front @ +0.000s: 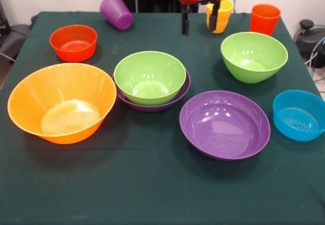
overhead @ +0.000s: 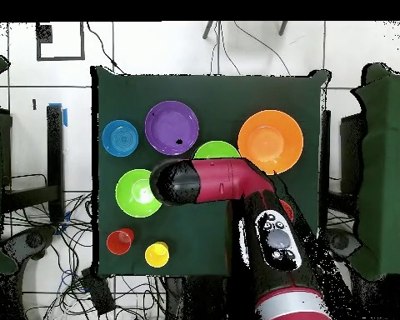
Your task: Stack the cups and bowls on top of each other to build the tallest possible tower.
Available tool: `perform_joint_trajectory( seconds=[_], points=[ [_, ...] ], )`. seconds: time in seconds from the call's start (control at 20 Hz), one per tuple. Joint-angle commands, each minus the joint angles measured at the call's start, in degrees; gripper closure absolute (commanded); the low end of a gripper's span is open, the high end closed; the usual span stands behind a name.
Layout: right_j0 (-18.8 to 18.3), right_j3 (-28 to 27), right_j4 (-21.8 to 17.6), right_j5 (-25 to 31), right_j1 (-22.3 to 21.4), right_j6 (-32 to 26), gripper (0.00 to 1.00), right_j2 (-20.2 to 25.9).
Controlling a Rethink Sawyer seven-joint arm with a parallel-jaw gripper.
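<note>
1. Green on purple is the only stacking visible: one green bowl [front: 150,76] sits nested in a wide purple bowl [front: 152,104] near the middle of the tabletop [front: 152,189]. The tower is barely begun.
2. The gripper [front: 200,17] hangs high above the middle of the table with its jaws apart; one finger [front: 215,15] is in front of the yellow-orange cup [front: 219,15], the other [front: 186,21] stands well to the side. Nothing is touched; nothing is clamped.
3. Risk: closing on the yellow-orange cup may catch only the cup's rim and tip it, since the plastic looks light and glossy.
4. The purple cup [front: 117,11] already lies tilted near the far edge; a nudge could roll it off.
5. The orange-red cup [front: 264,19] stands near the far corner, beside the second green bowl [front: 254,56].
6. The large yellow-orange bowl [front: 62,102], second purple bowl [front: 224,124], blue bowl [front: 298,115] and red-orange bowl [front: 73,42] lie spread apart; stacking small under large would likely topple.
</note>
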Motion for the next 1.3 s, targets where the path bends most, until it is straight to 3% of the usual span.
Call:
perform_joint_trajectory(
  seconds=[0.05,0.65,1.1,1.3],
  points=[
    [2.62,2.19,1.19,2.07,1.96,7.72,0.0,0.32],
    [5.93,-4.78,1.36,-0.92,8.19,8.19,0.0,-1.01],
    [8.07,-12.55,1.35,0.64,13.52,6.95,0.0,-1.26],
    [7.45,-13.63,1.57,0.71,14.5,5.85,0.0,-0.61]
  ],
)
